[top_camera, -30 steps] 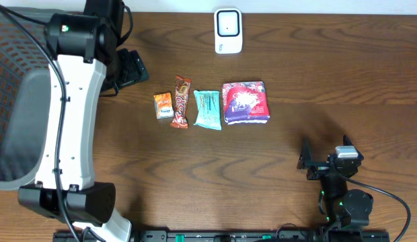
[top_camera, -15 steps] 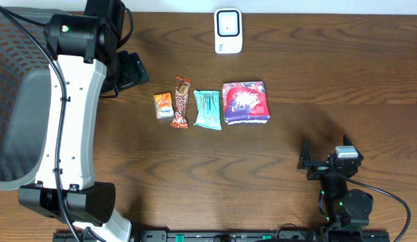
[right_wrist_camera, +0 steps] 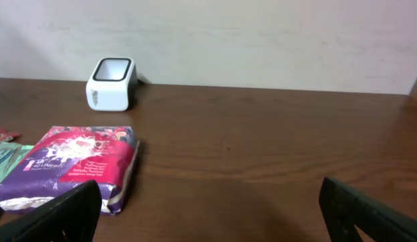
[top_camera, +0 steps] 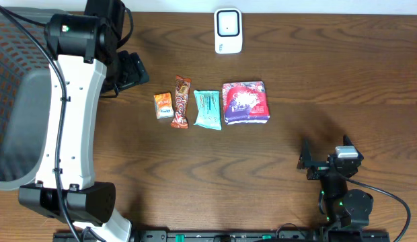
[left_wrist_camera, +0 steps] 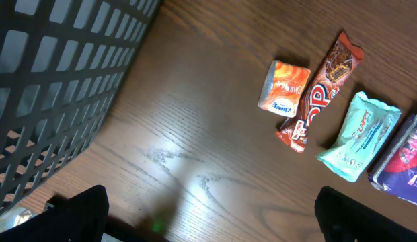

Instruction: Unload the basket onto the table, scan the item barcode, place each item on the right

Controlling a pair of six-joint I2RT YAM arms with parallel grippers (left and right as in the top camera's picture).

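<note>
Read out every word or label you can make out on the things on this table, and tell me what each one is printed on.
"ZAPPY", as best it reads: on the teal pack.
Brown bar: big letters, too stylised to read.
Orange pack: blue oval logo, blurred.
Purple pack: white print, too small.
White scanner: no text seen.

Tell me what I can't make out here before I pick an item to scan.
- Barcodes: none shows on any item; overhead, the print is too small.
- Purple pack: cut off by the left wrist view's right edge.
- Basket inside: overhead, the left arm covers much of it.
</note>
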